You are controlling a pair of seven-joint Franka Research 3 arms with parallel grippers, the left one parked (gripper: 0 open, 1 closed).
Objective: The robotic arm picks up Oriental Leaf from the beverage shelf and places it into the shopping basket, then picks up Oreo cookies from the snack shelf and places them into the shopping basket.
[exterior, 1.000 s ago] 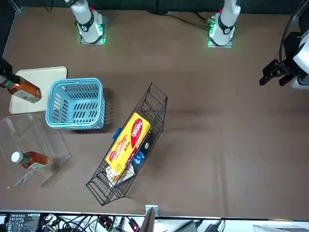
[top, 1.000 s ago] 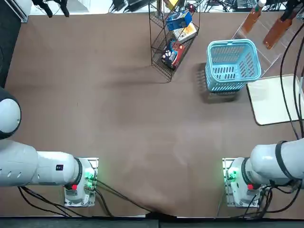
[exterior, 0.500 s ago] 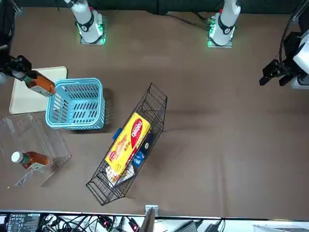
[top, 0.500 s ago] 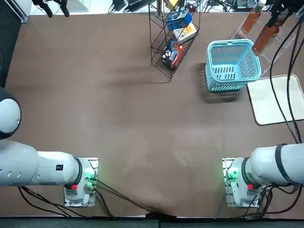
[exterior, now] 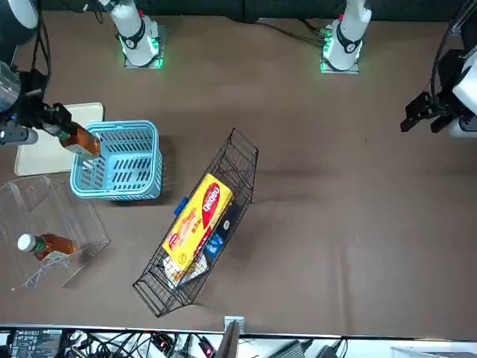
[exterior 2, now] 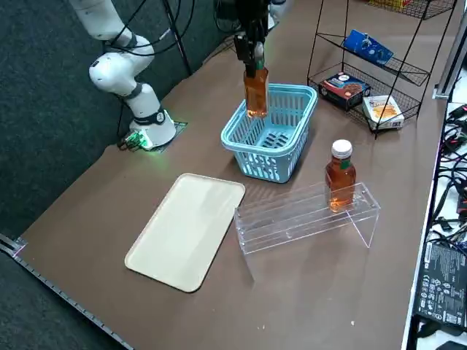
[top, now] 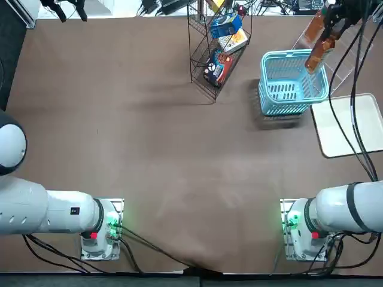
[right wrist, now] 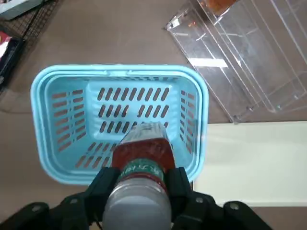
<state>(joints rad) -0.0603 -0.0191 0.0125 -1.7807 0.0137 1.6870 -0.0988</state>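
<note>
My right gripper (exterior 2: 252, 57) is shut on the neck of an Oriental Leaf bottle (exterior 2: 256, 92), amber tea hanging upright. It hovers over the light blue shopping basket (exterior 2: 239, 148), just inside the rim on the side facing the tray. In the wrist view the bottle (right wrist: 143, 149) points down into the basket (right wrist: 44, 86). A second tea bottle (exterior 2: 340, 175) stands in the clear beverage shelf (exterior 2: 306, 216). The blue Oreo cookies (top: 225, 25) lie on an upper tier of the black wire snack shelf (top: 202, 67).
A cream tray (top: 345, 127) lies beside the basket, nearer the robot's right edge. The snack shelf also holds a yellow flat box (exterior: 200, 216) and a red-and-dark pack (top: 216, 66). Black cables trail from the gripper across the tray.
The right gripper has carried the bottle from above the clear shelf and tray sideways to over the basket's rim. The basket and shelves have not moved.
</note>
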